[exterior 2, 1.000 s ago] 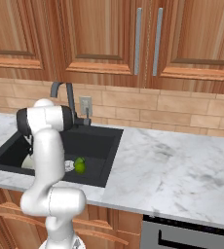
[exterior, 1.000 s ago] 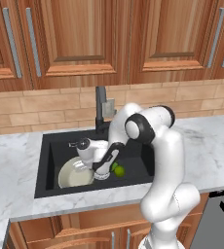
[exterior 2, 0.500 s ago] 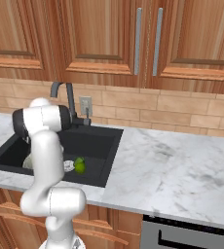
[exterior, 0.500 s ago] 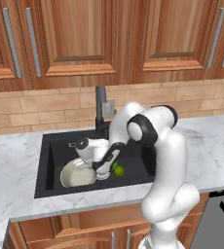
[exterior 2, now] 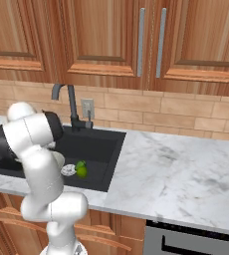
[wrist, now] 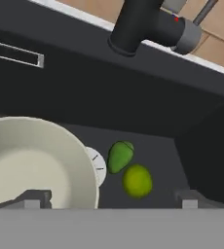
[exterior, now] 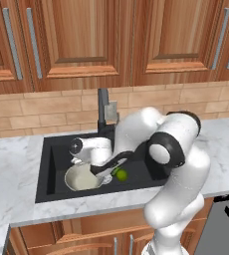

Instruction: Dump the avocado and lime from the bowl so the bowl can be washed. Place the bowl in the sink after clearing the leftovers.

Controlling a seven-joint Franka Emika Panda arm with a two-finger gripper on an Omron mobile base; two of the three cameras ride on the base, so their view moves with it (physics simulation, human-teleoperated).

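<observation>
The bowl [wrist: 31, 155], pale and empty, lies upright on the floor of the black sink [wrist: 148, 102], in its left half [exterior: 81, 178]. My gripper [wrist: 111, 199] hangs low over the bowl's right rim with its jaws wide open, one fingertip [wrist: 33, 197] over the bowl's inside and the other outside; nothing is gripped. Just right of the bowl, on the sink floor, the dark green avocado [wrist: 120, 155] lies touching the yellow-green lime [wrist: 137, 181]. From the left base view the lime [exterior: 121, 174] shows beside my gripper [exterior: 105, 175]; from the right, avocado [exterior 2: 79, 164] and lime [exterior 2: 81, 172] lie together.
The silver drain [wrist: 98, 168] peeks out from under the bowl's edge. The tall black faucet [exterior: 103, 109] stands at the sink's back rim. Marble counter [exterior 2: 171, 169] stretches to the right of the basin, with wood cabinets above.
The jaws have spread from nearly shut to wide open, letting go of the bowl's rim. The bowl rests in the sink; the arm's elbow has clearly swung outward.
</observation>
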